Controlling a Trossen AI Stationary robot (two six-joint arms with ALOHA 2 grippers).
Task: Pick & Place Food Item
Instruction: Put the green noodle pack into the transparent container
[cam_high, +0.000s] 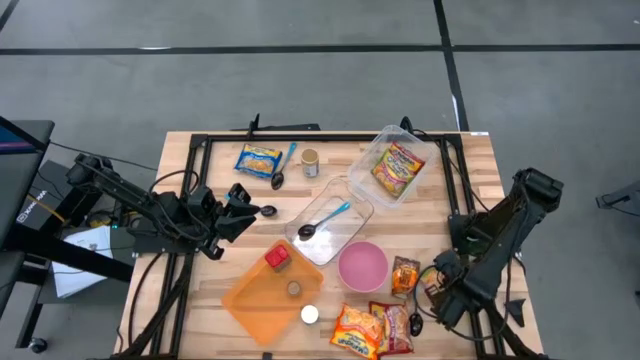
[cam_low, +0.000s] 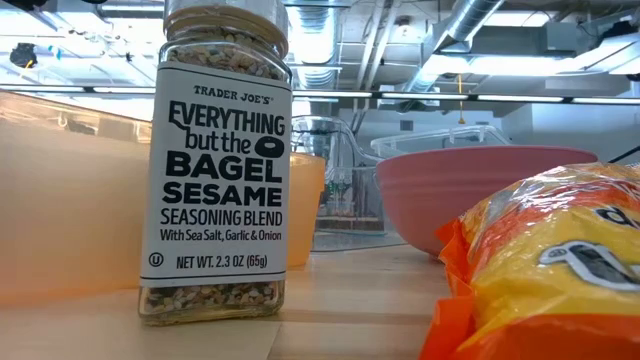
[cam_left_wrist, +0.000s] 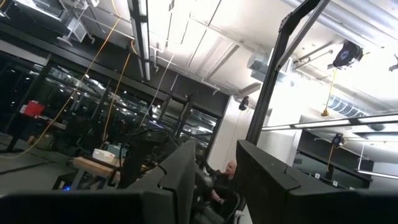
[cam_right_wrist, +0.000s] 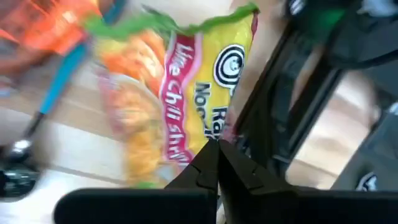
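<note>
A yellow noodle packet (cam_right_wrist: 186, 93) with a red band and a green top edge fills the right wrist view. In the high view it lies at the table's near right (cam_high: 395, 325), beside an orange packet (cam_high: 358, 330) and a dark spoon (cam_high: 415, 322). My right gripper (cam_right_wrist: 217, 149) (cam_high: 428, 300) points steeply down at it, shut. My left gripper (cam_high: 245, 200) (cam_left_wrist: 224, 180) hovers over the table's left half, tilted up toward the room, open with nothing between its fingers. My right gripper has its shut fingertips (cam_right_wrist: 208, 155) on the packet's edge (cam_right_wrist: 214, 134), by the yellow printed side, coming from above and pointing down. The hold looks like a pinch of the thin film edge. Whether the packet is clear of the table I cannot tell.
An orange tray (cam_high: 250, 305) and a pink bowl (cam_high: 362, 265) sit at the near middle. A seasoning jar (cam_low: 215, 160) stands by the tray. One clear container (cam_high: 330, 220) holds a blue spoon; a second (cam_high: 400, 165) holds a noodle packet. A small orange packet (cam_high: 405, 275) lies near my right gripper.
</note>
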